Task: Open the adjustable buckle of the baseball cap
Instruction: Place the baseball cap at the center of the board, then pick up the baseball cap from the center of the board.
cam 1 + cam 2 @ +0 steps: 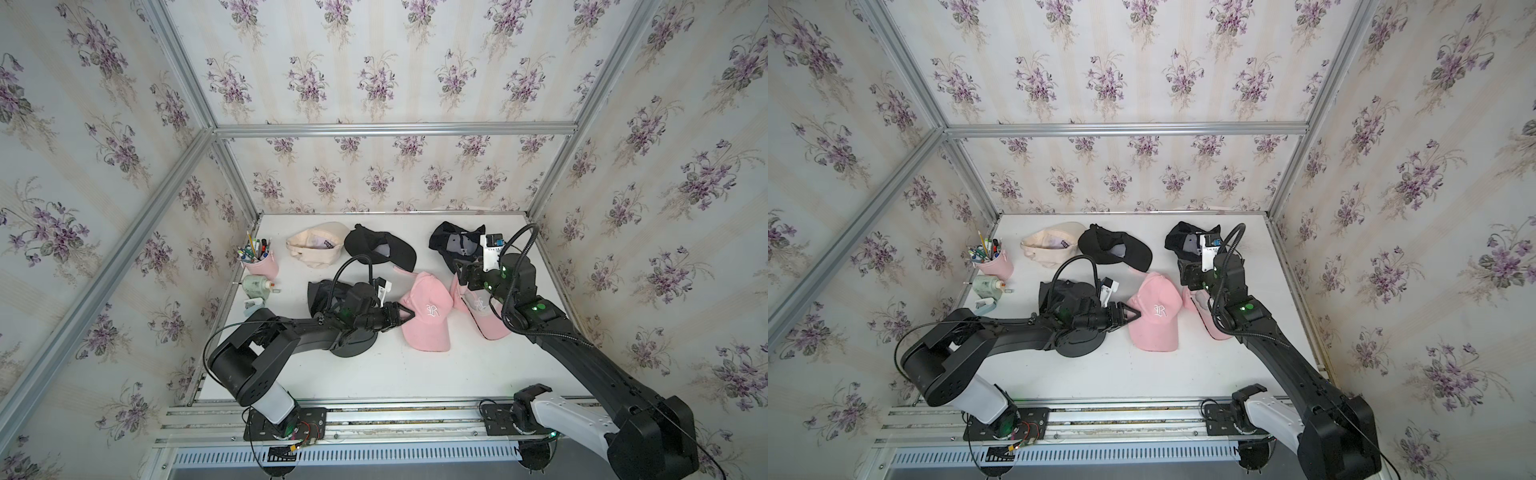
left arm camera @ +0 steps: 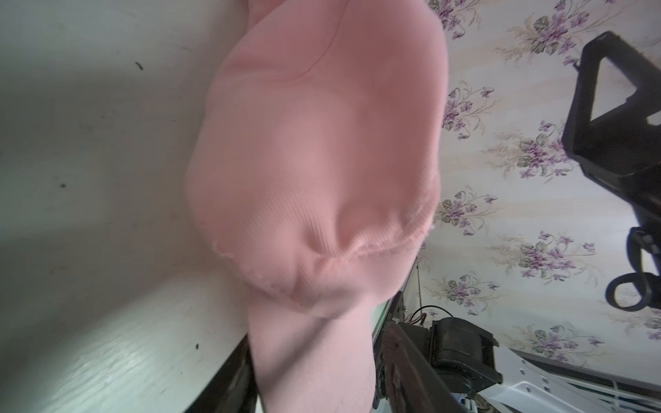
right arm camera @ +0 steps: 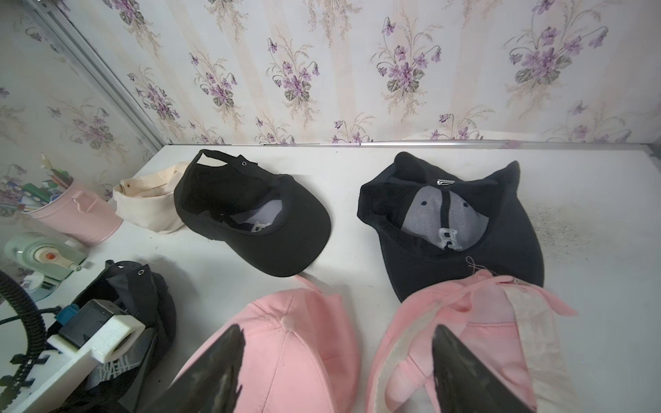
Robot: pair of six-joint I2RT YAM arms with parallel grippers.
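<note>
Pink cap [image 1: 428, 311] with a white R is lying crown-up mid-table [image 1: 415, 374]. Its left edge is being flanked by the left gripper [image 1: 409, 314]; its fingers [image 2: 407, 368] are being held parted, cap cloth between them. The right gripper [image 3: 338, 329] is being held wide apart, empty, above a second pink cap [image 1: 490, 322], upturned, just beside.

At the far left edge of the tabletop [image 1: 415, 374] we see a pink cup [image 1: 268, 268] crammed with pens and pencils. Just beside it lies a pale green gadget [image 1: 253, 286]. Violet-flowered wallpaper [image 1: 374, 79] and aluminium rails [image 1: 395, 129] enclose everything.
</note>
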